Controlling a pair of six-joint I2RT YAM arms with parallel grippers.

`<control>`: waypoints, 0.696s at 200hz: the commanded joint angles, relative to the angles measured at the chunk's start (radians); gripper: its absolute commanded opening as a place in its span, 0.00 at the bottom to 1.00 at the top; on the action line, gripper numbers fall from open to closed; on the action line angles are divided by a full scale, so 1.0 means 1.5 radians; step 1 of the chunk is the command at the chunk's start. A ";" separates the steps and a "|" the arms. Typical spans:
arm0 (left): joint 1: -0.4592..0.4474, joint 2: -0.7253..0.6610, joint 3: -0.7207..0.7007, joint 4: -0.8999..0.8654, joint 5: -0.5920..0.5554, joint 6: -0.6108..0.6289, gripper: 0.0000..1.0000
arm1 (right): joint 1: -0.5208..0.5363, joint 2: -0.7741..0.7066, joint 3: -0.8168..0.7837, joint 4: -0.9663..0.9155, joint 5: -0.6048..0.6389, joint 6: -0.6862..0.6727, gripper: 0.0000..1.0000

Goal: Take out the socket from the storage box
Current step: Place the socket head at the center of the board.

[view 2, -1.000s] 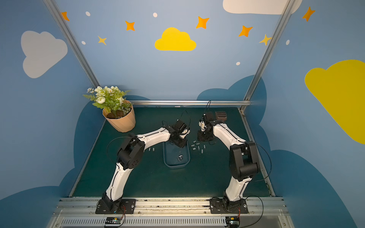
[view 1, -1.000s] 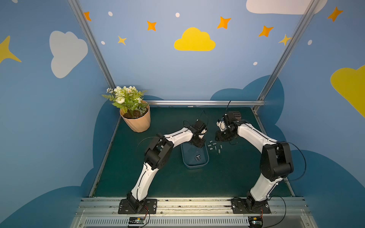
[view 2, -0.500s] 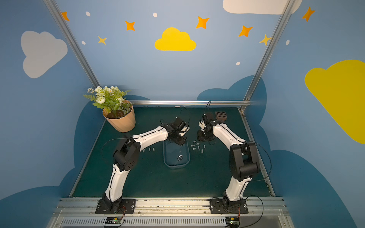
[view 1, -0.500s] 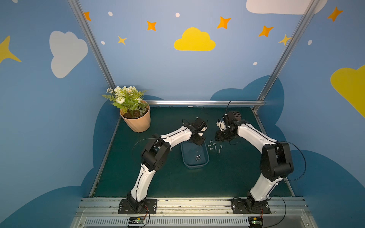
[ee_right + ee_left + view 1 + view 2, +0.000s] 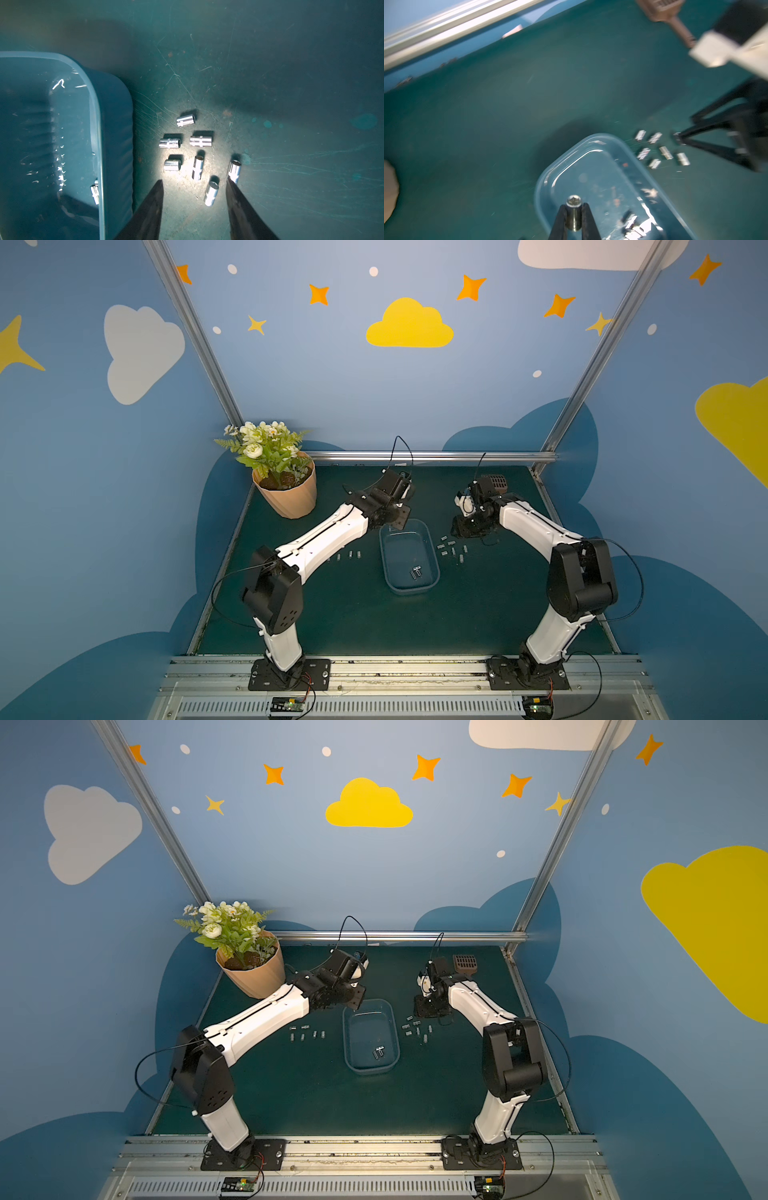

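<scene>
A small silver socket (image 5: 573, 218) is being gripped upright between the closed jaws of the left gripper (image 5: 574, 206). It is being held in the air over the far end of the box (image 5: 405, 547), and it is not touching the box. The left wrist view is blurred. A few more sockets (image 5: 416, 572) are lying in the near end of the box, but how many cannot be told. The box is sitting in the middle of the green mat (image 5: 357, 614), between the two arms. The right gripper (image 5: 193, 181) is being held low over the mat just right of the box, with its jaws wide apart and nothing in them. Seven loose sockets (image 5: 200, 141) are lying on the mat there, and one of them is lying between the two fingers. More sockets (image 5: 314, 1034) are lying on the mat left of the box. A flowerpot (image 5: 286, 499) is standing in the far left corner.
</scene>
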 commanded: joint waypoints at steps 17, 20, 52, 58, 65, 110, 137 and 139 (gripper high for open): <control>0.065 -0.052 -0.093 -0.018 -0.025 -0.042 0.13 | -0.004 0.005 -0.010 0.009 -0.010 0.007 0.50; 0.069 -0.056 -0.101 -0.015 -0.023 -0.044 0.13 | -0.004 0.005 -0.009 0.010 -0.010 0.007 0.50; 0.120 -0.054 -0.152 -0.001 0.016 -0.060 0.13 | -0.004 0.005 -0.014 0.011 -0.013 0.008 0.50; 0.127 -0.048 -0.156 0.001 0.023 -0.061 0.13 | -0.004 0.005 -0.016 0.011 -0.013 0.008 0.50; 0.133 -0.041 -0.158 0.004 0.028 -0.062 0.13 | -0.004 0.005 -0.017 0.011 -0.013 0.008 0.50; 0.169 0.067 -0.113 -0.038 0.071 -0.074 0.14 | -0.004 0.004 -0.021 0.009 -0.015 0.010 0.50; 0.170 0.120 -0.083 -0.061 0.069 -0.078 0.13 | -0.004 0.003 -0.021 0.006 -0.012 0.009 0.50; 0.170 0.122 -0.083 -0.061 0.068 -0.079 0.13 | -0.004 0.003 -0.021 0.006 -0.013 0.008 0.50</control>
